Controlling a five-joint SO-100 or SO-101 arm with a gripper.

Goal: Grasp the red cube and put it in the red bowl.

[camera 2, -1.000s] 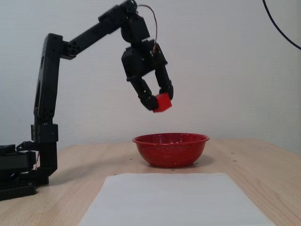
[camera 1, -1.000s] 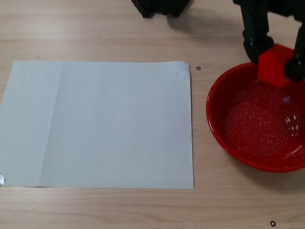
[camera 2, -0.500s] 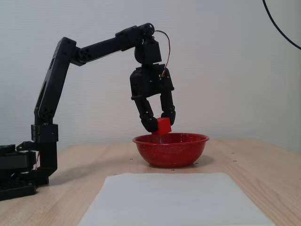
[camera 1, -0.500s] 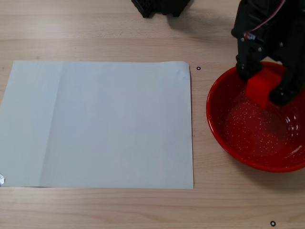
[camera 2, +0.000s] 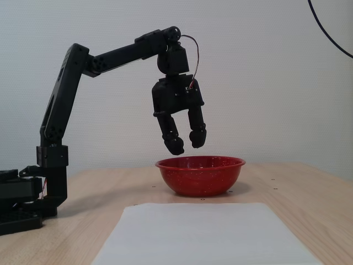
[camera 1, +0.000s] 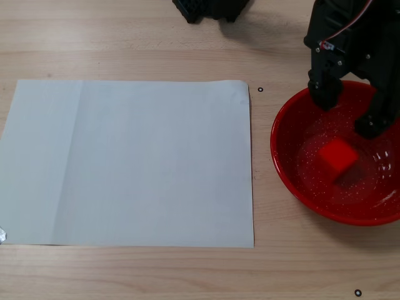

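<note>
The red cube [camera 1: 338, 159] lies inside the red bowl [camera 1: 287, 165], near its middle, in a fixed view from above. In the side fixed view the bowl [camera 2: 201, 175] stands on the wooden table and its wall hides the cube. My black gripper [camera 1: 350, 112] hangs open and empty above the bowl, with its two fingers spread apart. From the side the gripper [camera 2: 186, 142] is a little above the bowl's rim, over its left half, touching nothing.
A large white sheet of paper [camera 1: 131, 162] lies flat on the table to the left of the bowl. The arm's base [camera 2: 22, 201] stands at the far left in the side view. Small black ring marks [camera 1: 260, 89] dot the wooden table.
</note>
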